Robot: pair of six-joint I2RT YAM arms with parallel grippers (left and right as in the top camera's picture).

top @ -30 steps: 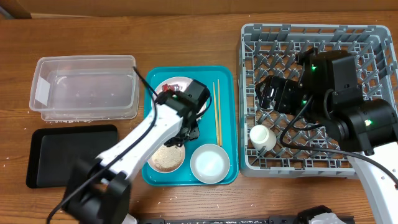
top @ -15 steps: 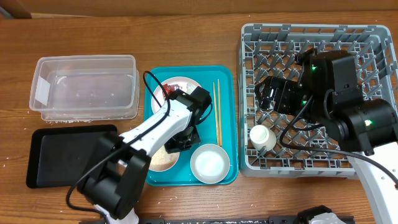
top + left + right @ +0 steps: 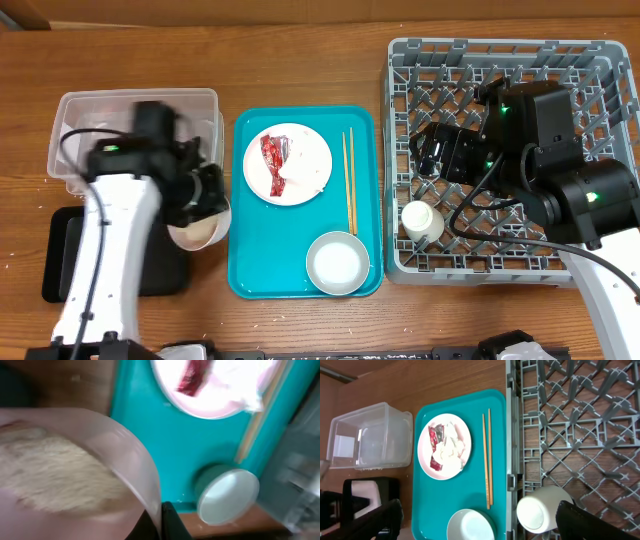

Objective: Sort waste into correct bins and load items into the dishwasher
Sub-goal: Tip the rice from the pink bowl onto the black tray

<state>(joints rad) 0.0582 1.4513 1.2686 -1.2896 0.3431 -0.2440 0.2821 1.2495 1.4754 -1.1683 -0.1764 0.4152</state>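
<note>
Beside tub (image 3: pixel 82 128), bowl (image 3: pixel 131 455) in left end effector (image 3: pixel 159 521)

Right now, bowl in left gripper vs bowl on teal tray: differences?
The held bowl hangs tilted, its rim pinched by the left gripper; the tray bowl sits upright on the teal tray. The held bowl carries rice; the tray bowl looks empty. Both are round and pale.
</note>
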